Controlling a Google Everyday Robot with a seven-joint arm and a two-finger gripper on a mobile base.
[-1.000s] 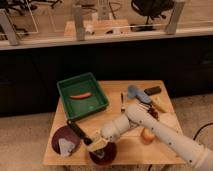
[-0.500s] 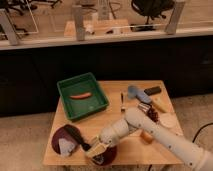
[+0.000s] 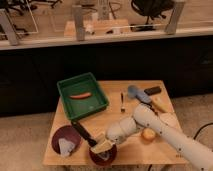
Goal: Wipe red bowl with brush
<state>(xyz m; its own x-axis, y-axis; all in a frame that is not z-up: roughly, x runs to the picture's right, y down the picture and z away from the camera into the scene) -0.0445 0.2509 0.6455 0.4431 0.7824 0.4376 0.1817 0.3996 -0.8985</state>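
**Q:** What is being shown at the front of the table [image 3: 112, 90]?

**A:** The gripper [image 3: 106, 141] is reaching down over the red bowl [image 3: 103, 155], which is sitting at the front edge of the table, just beside the wider maroon dish [image 3: 65, 141] with its whitish piece. The gripper is closed around the brush [image 3: 92, 139]; the black handle is slanting up and to the left, and the pale head is lying at the bowl's rim or just inside it. Whether the head is actually touching the inner wall cannot be made out.

**Q:** How should the wiping step be carried out well?

**A:** Judging from this pose, the head should be pressing lightly and sweeping around the inner wall, so that the small bowl is not sliding toward the table edge or into the maroon dish. The handle is probably best kept tilted as it is, with the wrist doing the circling.

**Q:** What else is lying nearby?

**A:** A green tray [image 3: 82, 95] holding an orange-red item is standing behind, well apart, and an orange fruit [image 3: 148, 134] is resting beside the arm.
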